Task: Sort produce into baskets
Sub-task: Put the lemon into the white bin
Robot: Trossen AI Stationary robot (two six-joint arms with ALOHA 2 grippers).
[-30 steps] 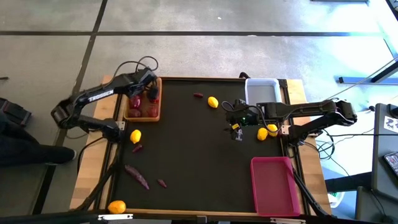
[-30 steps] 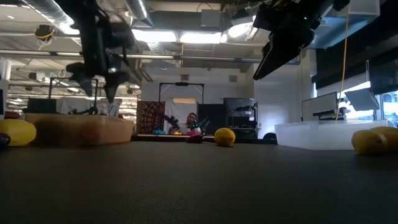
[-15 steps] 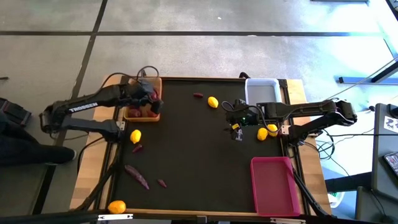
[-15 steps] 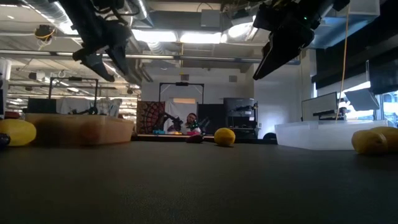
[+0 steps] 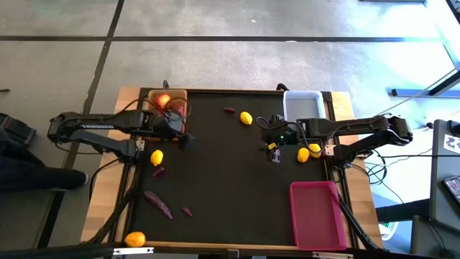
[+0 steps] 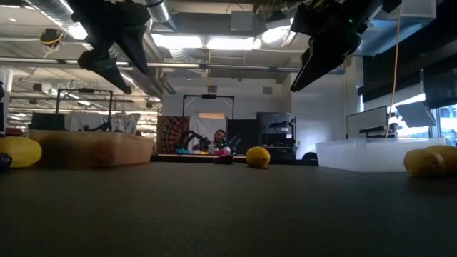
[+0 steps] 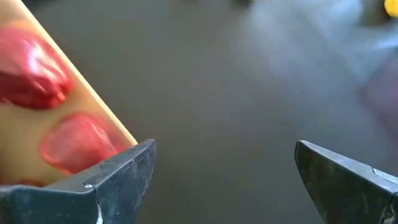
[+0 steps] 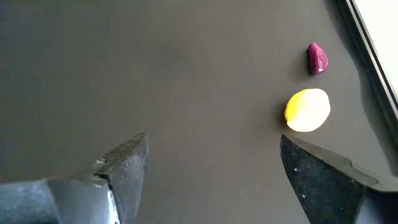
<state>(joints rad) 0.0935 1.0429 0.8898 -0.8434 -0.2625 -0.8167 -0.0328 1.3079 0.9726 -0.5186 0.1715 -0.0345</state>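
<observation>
No legible text, labels, numbers or signs in any view, except the TROSSEN lettering on the left arm.

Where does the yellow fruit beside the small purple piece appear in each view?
High: yellow fruit on the mat's far side, left of the white basket.
Low: mid-distance, left of the basket.
Left wrist: cannot tell.
Right wrist: next to the purple piece, at; table edge nearby.

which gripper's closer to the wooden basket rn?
Left. The left gripper hangs open just off the wooden basket; the right gripper waits open across the mat.
</observation>
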